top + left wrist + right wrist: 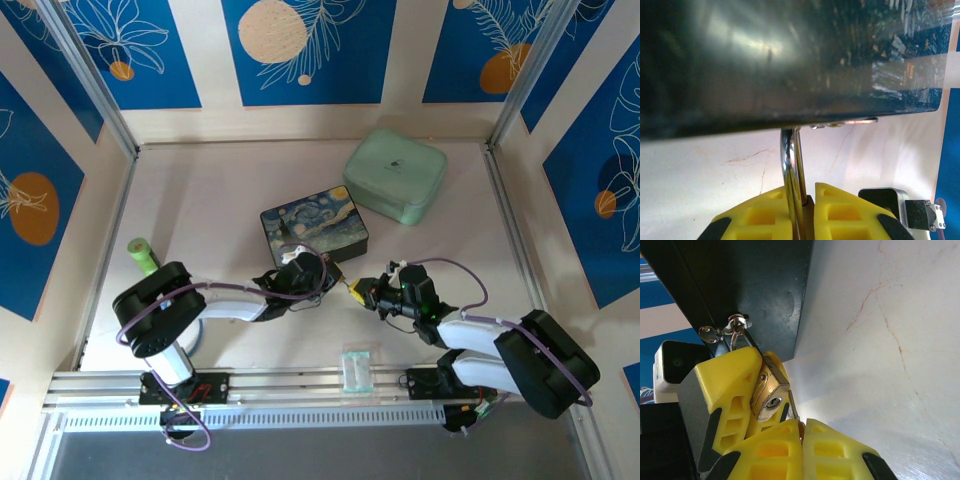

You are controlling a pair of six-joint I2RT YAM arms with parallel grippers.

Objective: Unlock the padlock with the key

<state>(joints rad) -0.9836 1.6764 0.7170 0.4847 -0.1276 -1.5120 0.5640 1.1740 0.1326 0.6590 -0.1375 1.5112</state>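
Currently | painted box (313, 228) on counter (220, 200), lid down, contents unseen | padlock (769, 390) hangs at box's front latch (736, 325), clamped in left hand (807, 200) | right hand (801, 430) pinched narrow on key (793, 410), blade just beside padlock's keyhole end | mint case (395, 175) shut behind box | clear packet (356, 368) lies at counter's near edge, between the arm bases

In the left wrist view the body of the padlock (790, 165) is hidden between the fingers of the left tool (805, 194), and the painted box (790, 60) is blurred. The key (794, 409) is mostly buried inside the right tool (801, 424).
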